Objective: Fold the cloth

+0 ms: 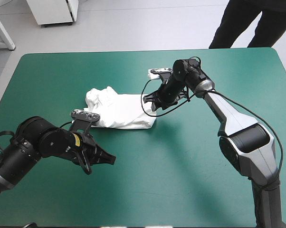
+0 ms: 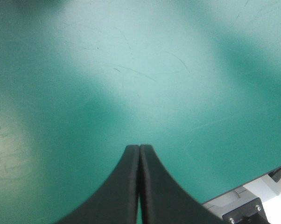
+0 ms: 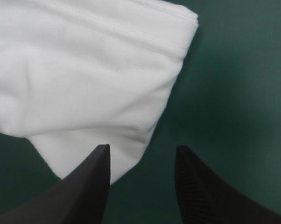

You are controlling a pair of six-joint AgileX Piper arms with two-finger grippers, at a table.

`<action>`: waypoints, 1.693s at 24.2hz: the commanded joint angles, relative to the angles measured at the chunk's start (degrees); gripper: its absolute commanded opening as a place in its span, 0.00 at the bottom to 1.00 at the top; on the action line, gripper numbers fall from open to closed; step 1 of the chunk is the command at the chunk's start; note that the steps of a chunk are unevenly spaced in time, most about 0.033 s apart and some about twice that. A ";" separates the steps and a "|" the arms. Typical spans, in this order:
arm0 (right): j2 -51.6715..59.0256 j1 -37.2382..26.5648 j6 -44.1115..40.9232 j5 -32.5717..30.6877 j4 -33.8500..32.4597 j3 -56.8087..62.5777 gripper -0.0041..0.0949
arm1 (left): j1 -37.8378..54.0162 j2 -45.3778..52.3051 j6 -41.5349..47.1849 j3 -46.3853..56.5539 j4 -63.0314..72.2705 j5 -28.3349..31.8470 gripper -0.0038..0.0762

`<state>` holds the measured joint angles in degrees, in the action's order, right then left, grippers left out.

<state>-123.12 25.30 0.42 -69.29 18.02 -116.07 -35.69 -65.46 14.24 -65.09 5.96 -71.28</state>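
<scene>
The white T-shirt [image 1: 119, 110] lies as a folded bundle near the middle of the teal-green table, rumpled at its left end. My right gripper [image 1: 152, 99] hovers at the bundle's right end, open; in the right wrist view its gripper [image 3: 141, 158] has nothing between the fingers, with the T-shirt [image 3: 84, 74] just ahead, a corner reaching one finger [image 3: 96, 179]. My left gripper [image 1: 107, 159] is shut, pointing over bare cover in front of the bundle, apart from it. The left wrist view shows the shut gripper [image 2: 139, 148] above bare teal-green cover.
Open teal-green cover [image 1: 181, 180] stretches in front of and to the right of the bundle. The table's front edge [image 2: 252, 179] shows in the left wrist view, at the lower right.
</scene>
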 commanded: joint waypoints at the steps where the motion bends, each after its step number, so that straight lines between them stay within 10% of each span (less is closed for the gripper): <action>1: 3.77 -0.40 1.37 4.17 2.43 0.40 0.46 | -0.11 1.18 -0.17 -1.37 1.10 -1.11 0.02; 18: -2.52 -0.29 2.69 6.89 6.47 0.66 0.46 | -0.11 1.18 -0.17 -1.37 0.88 0.27 0.02; 20: -2.84 -0.29 2.45 6.52 6.69 0.66 0.28 | -0.11 1.18 -0.17 -1.37 0.86 0.27 0.02; 22: -2.84 -0.29 1.41 5.10 3.68 0.44 0.04 | -0.11 1.18 -0.17 -1.37 0.86 0.27 0.02; 41: 6.09 -16.55 -1.37 -2.37 -26.57 3.32 0.02 | -0.11 1.18 -1.89 -1.37 1.46 0.66 0.02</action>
<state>-122.23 12.27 -2.08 -70.12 -6.07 -112.80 -35.69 -65.46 13.06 -65.09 6.19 -71.28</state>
